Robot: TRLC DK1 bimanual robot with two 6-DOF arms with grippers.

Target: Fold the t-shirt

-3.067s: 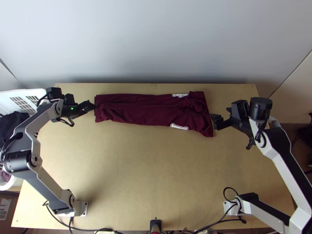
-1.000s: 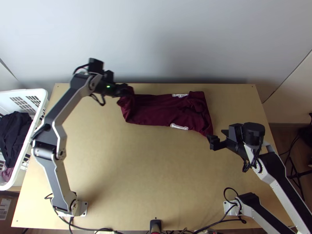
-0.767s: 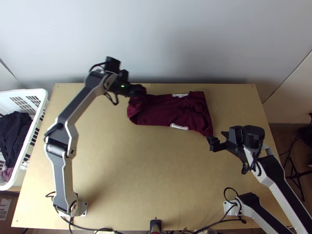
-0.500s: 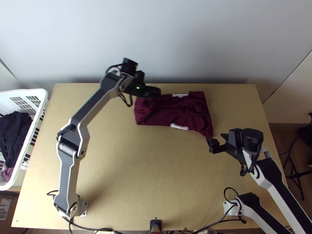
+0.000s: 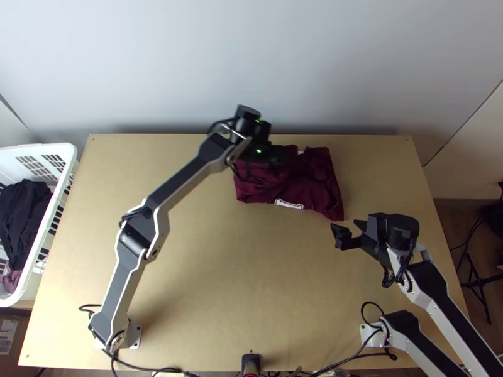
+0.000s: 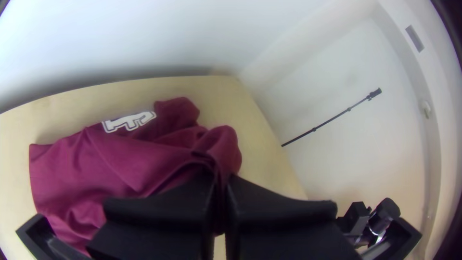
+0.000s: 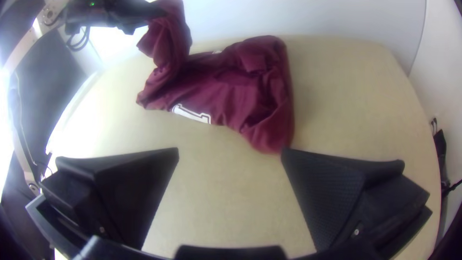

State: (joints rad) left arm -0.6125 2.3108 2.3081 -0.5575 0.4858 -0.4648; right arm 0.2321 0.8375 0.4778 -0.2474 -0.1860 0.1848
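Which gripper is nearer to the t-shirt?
Left. The left gripper holds the lifted end of the t-shirt; the right gripper, fingers open, is just off its near right corner.

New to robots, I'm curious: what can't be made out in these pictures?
- Maroon fabric t-shirt: gripped layers, hidden by the left black tool, left wrist view.
- White print on its far side: mostly covered by cloth, right wrist view.
- White plastic basket: cut off by top view's left edge.
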